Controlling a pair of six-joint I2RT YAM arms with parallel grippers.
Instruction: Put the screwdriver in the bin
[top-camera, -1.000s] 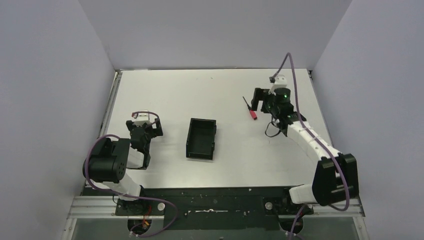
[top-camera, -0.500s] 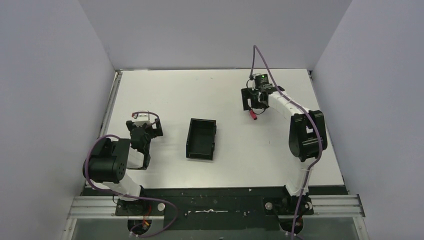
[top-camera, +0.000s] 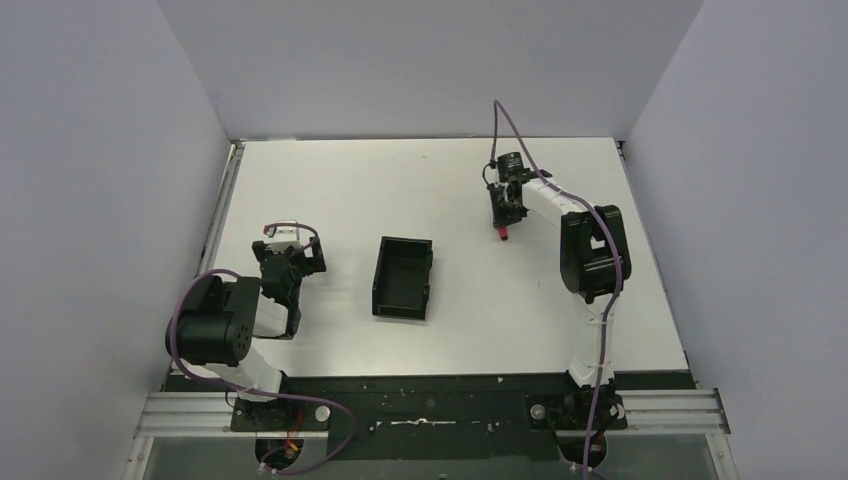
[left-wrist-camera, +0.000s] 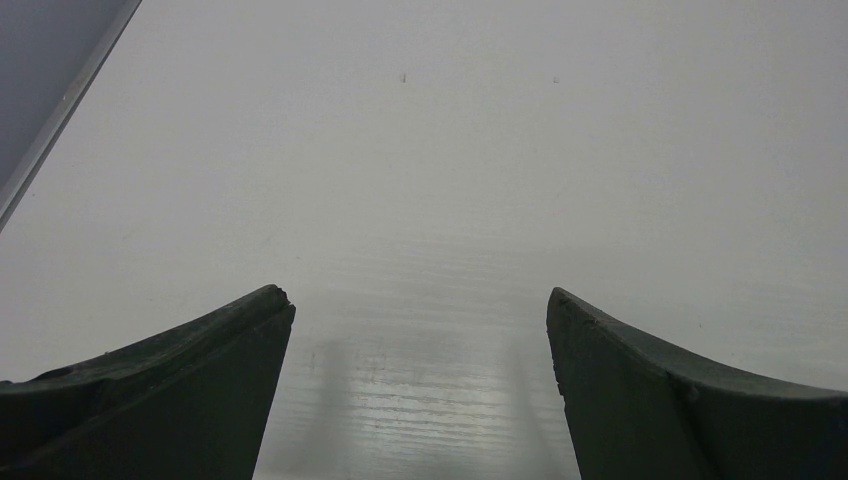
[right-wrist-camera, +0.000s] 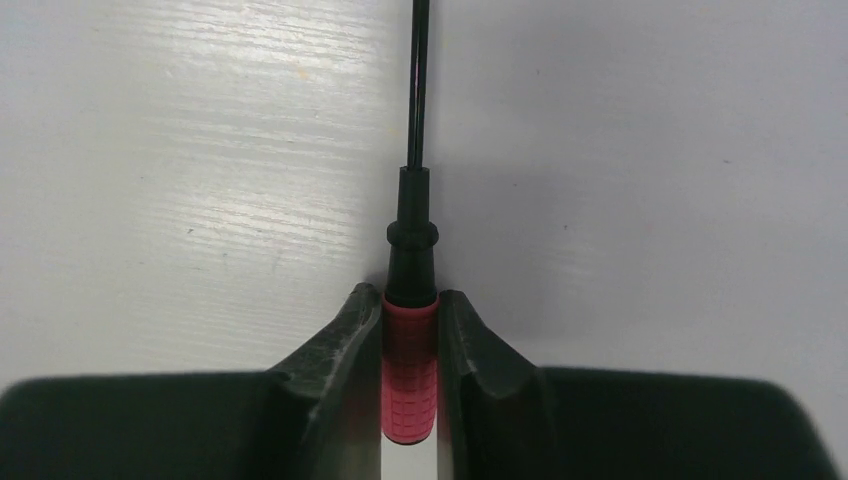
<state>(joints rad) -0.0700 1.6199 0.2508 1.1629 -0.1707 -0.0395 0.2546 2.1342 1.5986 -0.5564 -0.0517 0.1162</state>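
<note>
The screwdriver (right-wrist-camera: 410, 360) has a red ribbed handle and a slim dark shaft pointing away from the wrist camera. My right gripper (right-wrist-camera: 410, 305) is shut on the red handle, one finger pressed on each side, down at the table surface. From above, the right gripper (top-camera: 503, 210) sits at the back right of the table with the red handle end of the screwdriver (top-camera: 502, 235) showing below it. The bin (top-camera: 378, 280), a low black open tray, lies mid-table to the left of that. My left gripper (left-wrist-camera: 420, 305) stands open over bare table, seen from above (top-camera: 285, 262) left of the bin.
Grey walls close in the white table (top-camera: 420, 180) on the left, back and right. A metal rail (top-camera: 222, 210) runs along the left edge. The right arm's purple cable (top-camera: 500, 125) arches above its wrist.
The right arm swung left and reached out to the screwdriver. Its fingers closed from wide open onto the red handle. The left arm and the bin have not moved.
</note>
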